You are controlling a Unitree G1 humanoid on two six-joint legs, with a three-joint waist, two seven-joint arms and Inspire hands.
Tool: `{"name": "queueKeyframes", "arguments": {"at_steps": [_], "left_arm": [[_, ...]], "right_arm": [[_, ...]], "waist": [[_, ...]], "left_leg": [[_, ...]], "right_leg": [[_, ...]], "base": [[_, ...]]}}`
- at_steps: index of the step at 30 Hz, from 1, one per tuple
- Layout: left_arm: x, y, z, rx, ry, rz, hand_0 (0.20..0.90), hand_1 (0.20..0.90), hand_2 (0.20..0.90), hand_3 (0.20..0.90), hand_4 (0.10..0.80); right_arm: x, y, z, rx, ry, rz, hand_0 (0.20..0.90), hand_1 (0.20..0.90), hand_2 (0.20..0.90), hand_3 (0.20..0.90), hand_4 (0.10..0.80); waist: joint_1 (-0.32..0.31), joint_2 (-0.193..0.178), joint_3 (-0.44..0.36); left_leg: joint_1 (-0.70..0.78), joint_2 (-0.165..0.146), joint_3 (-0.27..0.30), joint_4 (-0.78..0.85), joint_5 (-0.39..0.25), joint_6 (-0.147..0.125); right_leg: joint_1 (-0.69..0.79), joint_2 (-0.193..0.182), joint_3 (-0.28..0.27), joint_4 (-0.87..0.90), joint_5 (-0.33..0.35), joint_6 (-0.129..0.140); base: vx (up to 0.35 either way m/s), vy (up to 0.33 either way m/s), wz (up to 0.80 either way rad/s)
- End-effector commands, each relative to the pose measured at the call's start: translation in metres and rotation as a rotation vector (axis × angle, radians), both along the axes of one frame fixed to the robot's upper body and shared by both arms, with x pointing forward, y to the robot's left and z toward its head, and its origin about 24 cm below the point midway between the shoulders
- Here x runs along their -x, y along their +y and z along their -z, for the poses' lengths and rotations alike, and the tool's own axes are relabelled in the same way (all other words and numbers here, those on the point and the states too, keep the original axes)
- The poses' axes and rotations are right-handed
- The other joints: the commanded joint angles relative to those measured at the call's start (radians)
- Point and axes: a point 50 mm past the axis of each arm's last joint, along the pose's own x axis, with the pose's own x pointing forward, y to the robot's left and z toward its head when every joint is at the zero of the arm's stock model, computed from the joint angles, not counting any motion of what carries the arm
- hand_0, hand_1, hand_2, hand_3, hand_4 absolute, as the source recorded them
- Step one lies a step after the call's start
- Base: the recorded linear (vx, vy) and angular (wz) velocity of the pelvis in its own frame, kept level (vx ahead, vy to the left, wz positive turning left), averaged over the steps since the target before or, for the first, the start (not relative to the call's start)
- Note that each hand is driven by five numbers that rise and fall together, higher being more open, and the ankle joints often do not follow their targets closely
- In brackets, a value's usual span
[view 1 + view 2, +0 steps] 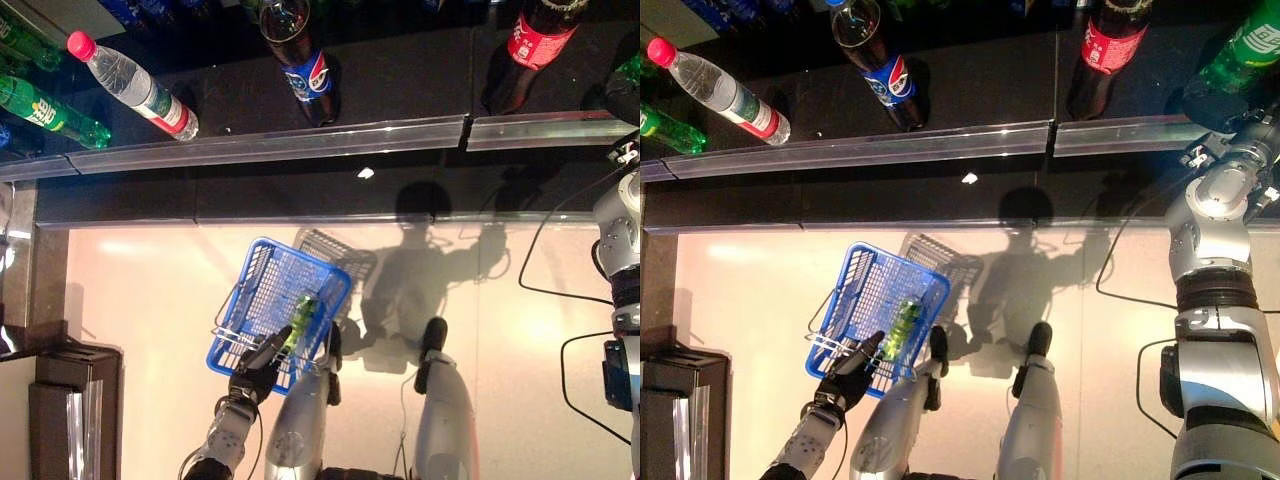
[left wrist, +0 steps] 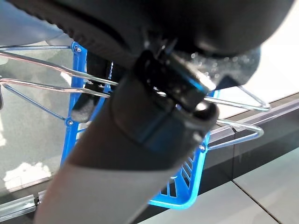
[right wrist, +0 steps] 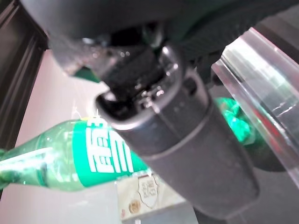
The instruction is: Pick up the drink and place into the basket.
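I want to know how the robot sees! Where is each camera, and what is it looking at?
Left eye view: on the head, looking down at the blue basket held by the left hand.
Right eye view: beside it, same basket; right arm reaches the shelf.
Left wrist view: on the left wrist; fingers, basket handles.
Right wrist view: on the right wrist; right hand, green bottle.

One blue basket (image 1: 262,290), one bottle inside it (image 1: 302,313), six bottles shelved (image 1: 130,82)

Dark shelf (image 1: 400,80) across top of frame, clear rail along its front edge. Standing on it: clear water bottle (image 1: 135,87) with pink cap upper left, green bottle (image 1: 45,112) beside it, cola bottle (image 1: 300,60) top centre, red-labelled cola bottle (image 1: 535,45) upper right.
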Motion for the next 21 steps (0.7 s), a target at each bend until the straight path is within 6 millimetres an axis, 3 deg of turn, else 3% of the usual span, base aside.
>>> {"name": "queueKeyframes", "arguments": {"at_steps": [1,15,21], "left_arm": [[0.027,0.031,0.004,-0.085,0.005,0.029,0.3,0.3,0.3,0.2,0.1],[0.03,0.032,0.003,-0.077,-0.013,0.029,0.3,0.3,0.3,0.2,0.1],[0.028,0.033,0.001,-0.08,-0.021,0.008,0.3,0.3,0.3,0.2,0.1]], "right_arm": [[0.027,0.003,-0.092,0.179,-0.272,0.01,0.3,0.3,0.3,0.2,0.1],[0.035,0.001,-0.108,0.197,-0.327,0.012,0.3,0.3,0.3,0.2,0.1],[0.036,0.002,-0.102,0.184,-0.341,-0.017,0.3,0.3,0.3,0.2,0.1]], "waist": [[0.016,0.014,-0.04],[0.016,0.014,-0.042],[0.005,-0.002,-0.051]], "left_leg": [[-0.033,0.041,-0.087,0.087,0.067,-0.035],[-0.03,0.035,-0.076,0.116,0.061,-0.036],[-0.021,0.04,-0.062,0.164,0.047,-0.035]], "right_leg": [[0.024,0.005,-0.064,0.02,-0.062,-0.036],[0.02,0.002,-0.075,0.035,-0.07,-0.049],[0.039,0.003,-0.071,0.049,-0.082,-0.055]], "base": [[0.0,0.0,0.0],[-0.03,0.014,0.01],[-0.039,0.041,0.01]]}}
